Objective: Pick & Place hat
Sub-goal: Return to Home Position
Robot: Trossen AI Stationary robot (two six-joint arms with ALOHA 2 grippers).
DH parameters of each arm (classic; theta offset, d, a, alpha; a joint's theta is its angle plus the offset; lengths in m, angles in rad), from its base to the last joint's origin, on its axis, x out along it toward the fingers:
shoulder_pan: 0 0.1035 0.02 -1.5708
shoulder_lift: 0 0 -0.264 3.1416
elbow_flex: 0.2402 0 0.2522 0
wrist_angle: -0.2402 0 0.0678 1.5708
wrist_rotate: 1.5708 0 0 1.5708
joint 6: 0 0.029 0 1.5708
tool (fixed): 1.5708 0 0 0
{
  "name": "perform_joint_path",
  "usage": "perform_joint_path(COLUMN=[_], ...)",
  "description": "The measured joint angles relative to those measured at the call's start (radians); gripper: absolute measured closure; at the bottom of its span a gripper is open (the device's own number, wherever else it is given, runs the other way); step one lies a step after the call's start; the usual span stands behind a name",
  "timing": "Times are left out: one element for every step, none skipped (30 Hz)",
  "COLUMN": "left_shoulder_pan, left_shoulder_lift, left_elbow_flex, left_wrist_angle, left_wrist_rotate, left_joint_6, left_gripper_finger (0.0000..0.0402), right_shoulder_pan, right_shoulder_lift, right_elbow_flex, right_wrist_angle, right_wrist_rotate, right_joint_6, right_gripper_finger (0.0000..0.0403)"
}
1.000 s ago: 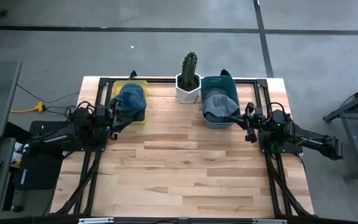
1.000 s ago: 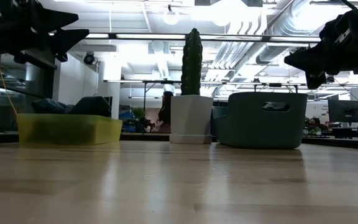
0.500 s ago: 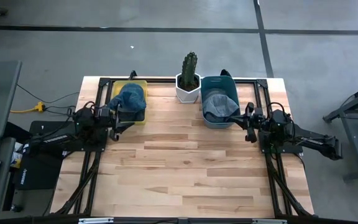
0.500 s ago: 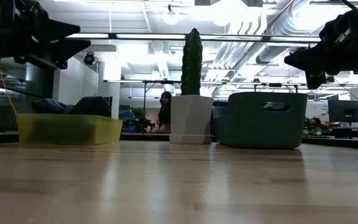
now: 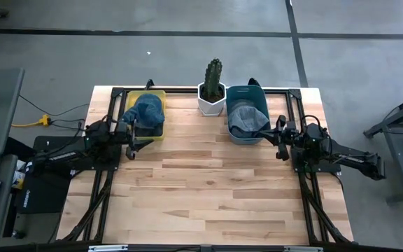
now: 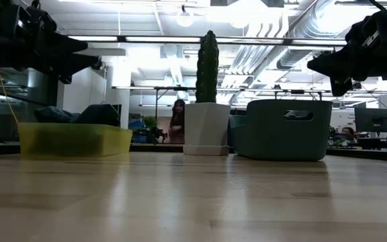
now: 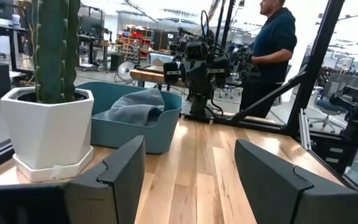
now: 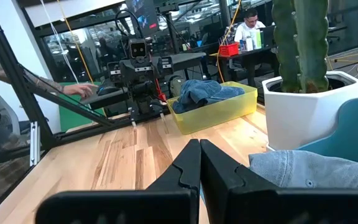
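A blue denim hat [image 5: 147,108] lies crumpled in the yellow tray [image 5: 164,112] at the table's far left. A grey hat [image 5: 245,115] lies in the teal bin [image 5: 247,92] at the far right. My left gripper [image 5: 133,134] hovers level just on the near side of the yellow tray; in the left wrist view it [image 7: 191,180] is open with nothing between its fingers. My right gripper [image 5: 280,138] hovers beside the teal bin's right side; in the right wrist view it [image 8: 199,163] is shut and holds nothing.
A cactus in a white pot [image 5: 213,91] stands between tray and bin at the far edge. Black frame rails [image 5: 110,112] run along both table sides. A person [image 7: 272,43] stands beyond the right side and a hand [image 8: 79,90] shows beyond the left. Bare wood [image 5: 208,189] fills the middle and near part.
My left gripper has tipped downward from a raised slant to level and sunk a little, staying open. The right arm and both hats have kept still.
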State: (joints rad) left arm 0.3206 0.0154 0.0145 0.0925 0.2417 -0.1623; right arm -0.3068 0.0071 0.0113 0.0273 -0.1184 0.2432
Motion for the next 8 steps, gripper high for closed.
perform_joint_path(left_shoulder_pan=[0.0, 0.0, 0.0, 0.0, 0.0, 0.0, 0.0, 0.0], left_shoulder_lift=[0.0, 0.0, 0.0, 0.0, 0.0, 0.0, 0.0, 0.0], left_elbow_flex=[0.0, 0.0, 0.0, 0.0, 0.0, 0.0, 0.0, 0.0], left_wrist_angle=[-0.002, -0.007, -0.01, -0.015, -0.021, -0.024, -0.026, -0.03], left_wrist_rotate=[0.0, 0.0, 0.0, 0.0, 0.0, 0.0, 0.0, 0.0], left_joint_6=[0.0, 0.0, 0.0, 0.0, 0.0, 0.0, 0.0, 0.0], left_gripper_finger=[0.0176, 0.0176, 0.0176, 0.0176, 0.0176, 0.0176, 0.0176, 0.0176], right_shoulder_pan=[0.0, 0.0, 0.0, 0.0, 0.0, 0.0, 0.0, 0.0], right_shoulder_lift=[0.0, 0.0, 0.0, 0.0, 0.0, 0.0, 0.0, 0.0], right_elbow_flex=[0.0, 0.0, 0.0, 0.0, 0.0, 0.0, 0.0, 0.0], right_wrist_angle=[0.0, 0.0, 0.0, 0.0, 0.0, 0.0, 0.0, 0.0], right_wrist_rotate=[0.0, 0.0, 0.0, 0.0, 0.0, 0.0, 0.0, 0.0], right_joint_6=[0.0, 0.001, 0.001, 0.0, 0.0, 0.0, 0.001, 0.001], right_gripper_finger=[0.0402, 0.0402, 0.0402, 0.0402, 0.0402, 0.0402, 0.0402, 0.0402])
